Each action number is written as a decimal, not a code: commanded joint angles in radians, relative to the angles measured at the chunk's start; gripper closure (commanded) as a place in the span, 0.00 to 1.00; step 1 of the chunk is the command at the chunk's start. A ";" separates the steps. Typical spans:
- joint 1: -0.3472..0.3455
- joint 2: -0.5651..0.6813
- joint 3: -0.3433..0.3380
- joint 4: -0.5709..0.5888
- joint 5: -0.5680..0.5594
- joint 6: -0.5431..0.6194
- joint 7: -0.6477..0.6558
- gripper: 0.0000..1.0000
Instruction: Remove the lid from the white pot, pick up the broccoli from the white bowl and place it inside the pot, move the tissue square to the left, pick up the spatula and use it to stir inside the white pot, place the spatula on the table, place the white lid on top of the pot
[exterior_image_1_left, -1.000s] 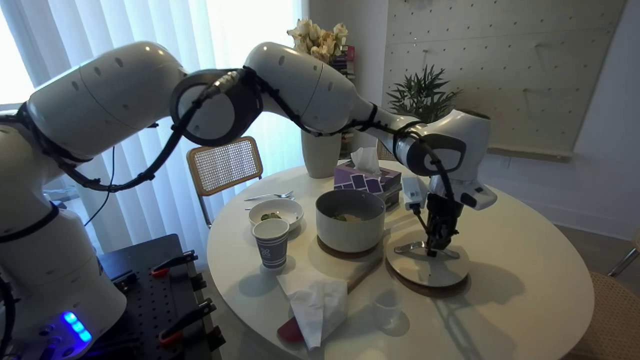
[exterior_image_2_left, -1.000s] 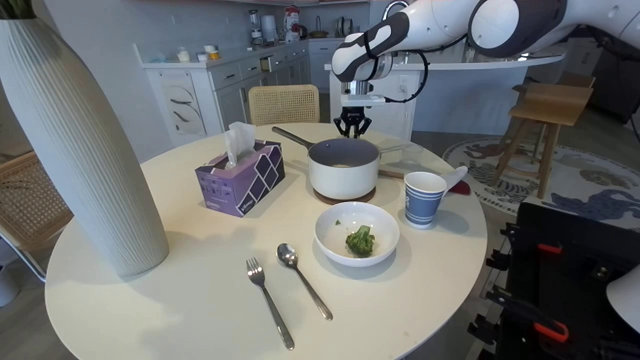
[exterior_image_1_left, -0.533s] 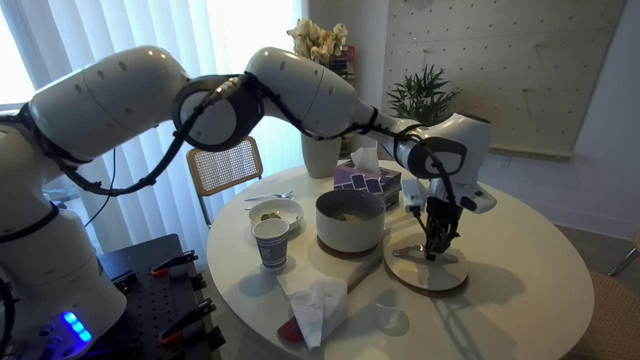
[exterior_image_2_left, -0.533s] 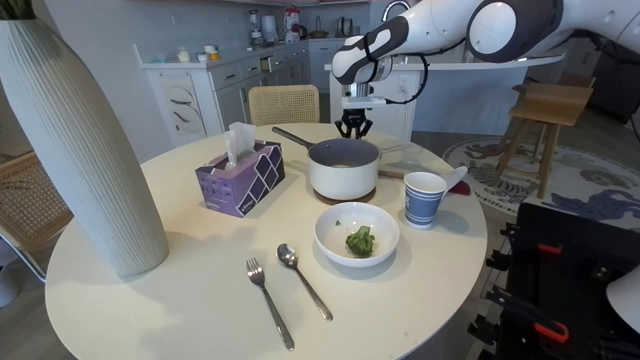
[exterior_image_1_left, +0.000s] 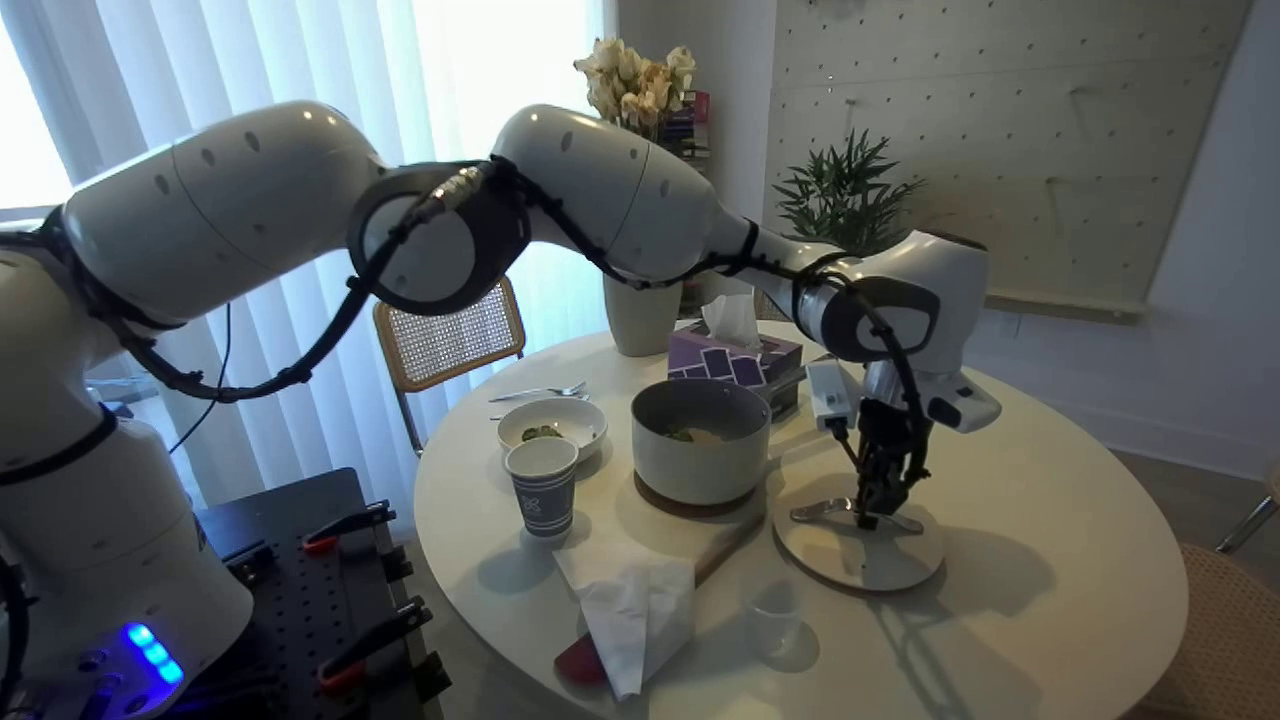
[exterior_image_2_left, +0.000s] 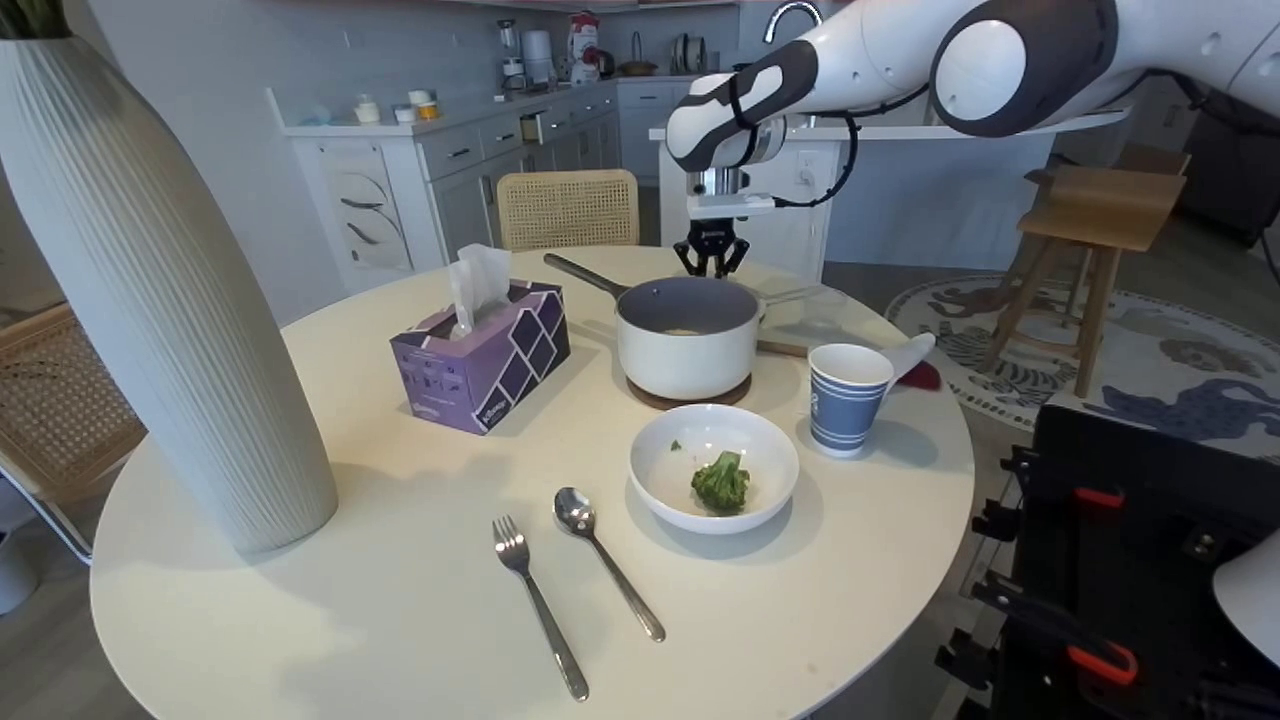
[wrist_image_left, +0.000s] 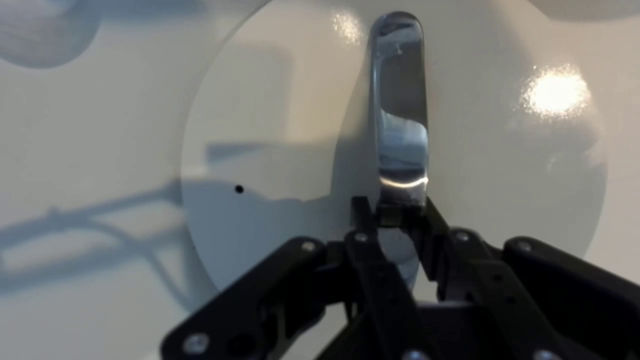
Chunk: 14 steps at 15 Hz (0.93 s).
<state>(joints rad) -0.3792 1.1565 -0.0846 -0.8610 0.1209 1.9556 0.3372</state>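
- A robot's black gripper (wrist_image_left: 394, 212) is clasping the metal handle (wrist_image_left: 401, 125) of the white lid (exterior_image_1_left: 848, 548), its fingers (wrist_image_left: 361, 217) bracketing the metal on either side, over a round white table (exterior_image_1_left: 1080, 500).
- The lid is lying roughly level just beside the white pot (exterior_image_1_left: 700, 470); whether it is fully resting on what is underneath, the views are not telling.
- The pot is standing uncovered, with bits of green and pale food (exterior_image_1_left: 695, 436) showing inside.
- The opening step, removing the lid, is apparently in hand and nearing its finish, judging by the open pot and the later props waiting untouched.
- Broccoli (exterior_image_2_left: 722, 485) is sitting in the white bowl (exterior_image_2_left: 668, 470), awaiting its transfer.
- A white tissue (exterior_image_1_left: 640, 610) is draping across the spatula (exterior_image_1_left: 728, 547), whose dark red head and wooden shaft are poking out at opposite ends.
- The next move is probably calling for seating the lid flat, easing the fingers apart and rising straight up, lest the handle be caught and the lid be dragged askew.
- From there, the broccoli is looking like the likely target, with a patterned cup (exterior_image_1_left: 545, 490) standing just beside the bowl and calling for care, while the pot's wide mouth is waiting for the drop.
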 joint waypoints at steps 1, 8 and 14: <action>0.003 0.017 -0.003 0.062 -0.013 -0.014 -0.015 0.94; 0.005 0.021 -0.007 0.089 -0.016 -0.036 -0.006 0.34; 0.015 -0.008 -0.016 0.103 -0.029 -0.073 0.000 0.00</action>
<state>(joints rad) -0.3771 1.1673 -0.0858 -0.7800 0.1156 1.9393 0.3371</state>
